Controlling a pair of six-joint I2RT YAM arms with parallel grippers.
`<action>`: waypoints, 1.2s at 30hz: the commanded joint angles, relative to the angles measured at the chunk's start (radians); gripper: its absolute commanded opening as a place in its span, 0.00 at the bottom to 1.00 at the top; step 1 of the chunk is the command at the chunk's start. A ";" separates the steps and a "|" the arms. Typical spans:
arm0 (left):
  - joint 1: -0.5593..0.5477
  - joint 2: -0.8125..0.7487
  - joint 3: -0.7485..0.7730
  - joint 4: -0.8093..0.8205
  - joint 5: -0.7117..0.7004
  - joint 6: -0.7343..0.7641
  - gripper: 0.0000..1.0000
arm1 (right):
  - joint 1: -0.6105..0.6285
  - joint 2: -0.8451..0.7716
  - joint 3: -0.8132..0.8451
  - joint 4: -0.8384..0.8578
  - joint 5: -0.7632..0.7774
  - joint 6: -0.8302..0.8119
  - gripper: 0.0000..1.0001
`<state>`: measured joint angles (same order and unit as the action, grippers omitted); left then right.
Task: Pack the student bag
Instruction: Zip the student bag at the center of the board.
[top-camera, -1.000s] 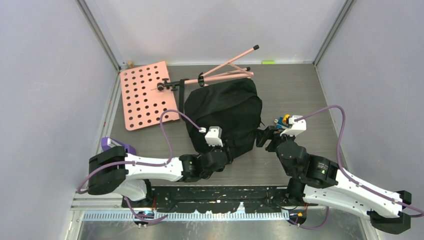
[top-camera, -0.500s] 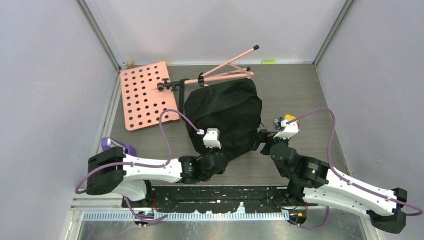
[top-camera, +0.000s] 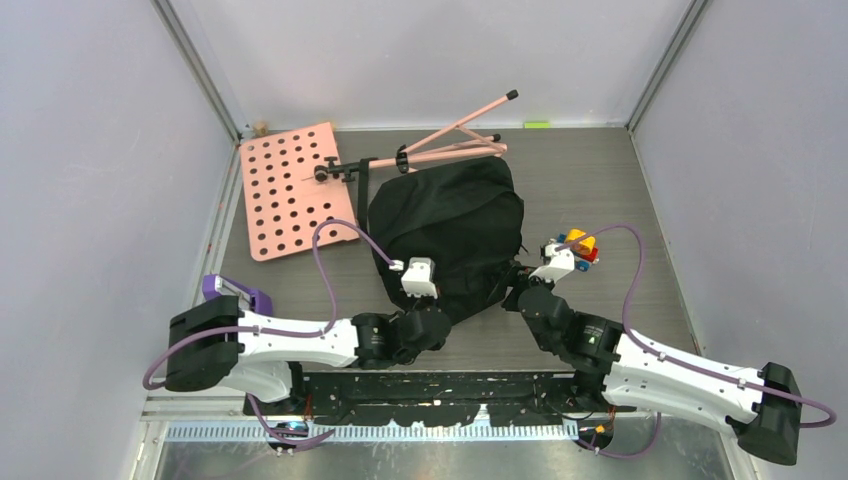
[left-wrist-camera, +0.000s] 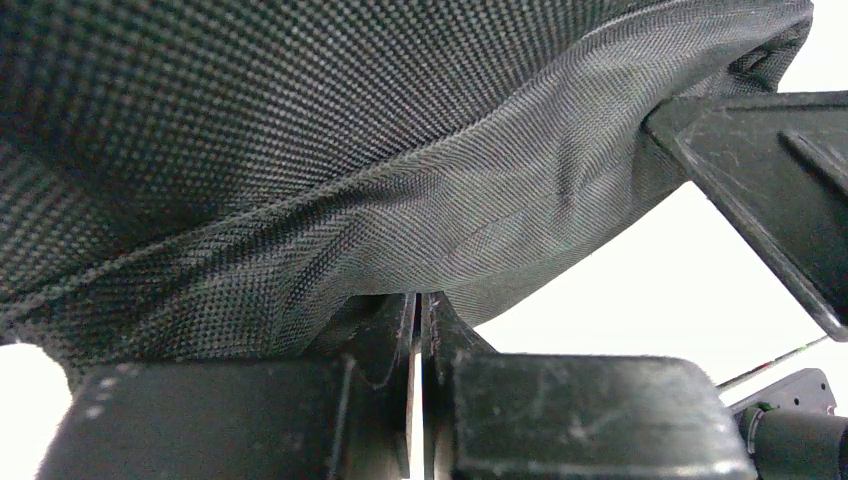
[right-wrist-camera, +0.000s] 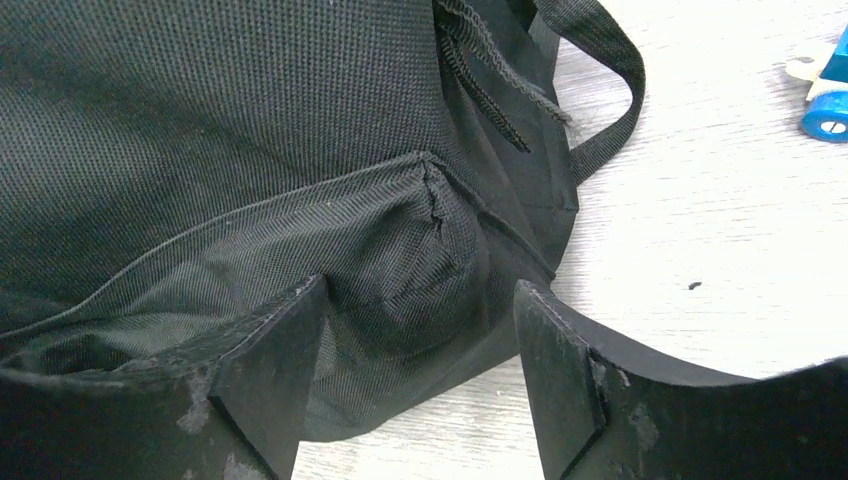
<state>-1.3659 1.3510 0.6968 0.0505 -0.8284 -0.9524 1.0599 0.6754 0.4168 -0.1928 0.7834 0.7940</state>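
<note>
Top external view puts the packing at an early stage, by judgement: the student bag lies flat near the middle of the table, no opening is visible in it, and nothing can be seen going in. The likely step in hand is lifting the near edge to open the bag; loading remains to be done. The left gripper is clenched, jaws pressed together on a fold of the bag's black weave, which rises taut from the fingertips. From above, this gripper sits at the near edge of the bag. The right gripper is released, jaws spread wide with a bulged near right corner of the bag between them; it holds nothing, and whether the fingers press the cloth cannot be told. From above it meets the bag's near right corner. A black strap loops onto the table just right of that corner. Further right, apart from the bag, lie small coloured toy blocks. A pink folding music stand lies at the far left, its legs touching the bag's far edge.
</note>
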 joint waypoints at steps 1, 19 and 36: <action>-0.007 -0.032 -0.008 -0.011 -0.072 0.020 0.00 | -0.027 0.025 -0.009 0.118 0.044 0.027 0.73; -0.009 -0.159 -0.066 -0.216 -0.163 -0.065 0.00 | -0.059 -0.007 -0.032 0.151 0.145 0.032 0.00; 0.048 -0.349 -0.094 -0.490 -0.058 -0.013 0.00 | -0.060 0.006 0.002 0.145 0.203 -0.017 0.00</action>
<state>-1.3521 1.0637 0.6220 -0.2459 -0.8120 -1.0138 1.0218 0.6937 0.3759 -0.0738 0.7876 0.8204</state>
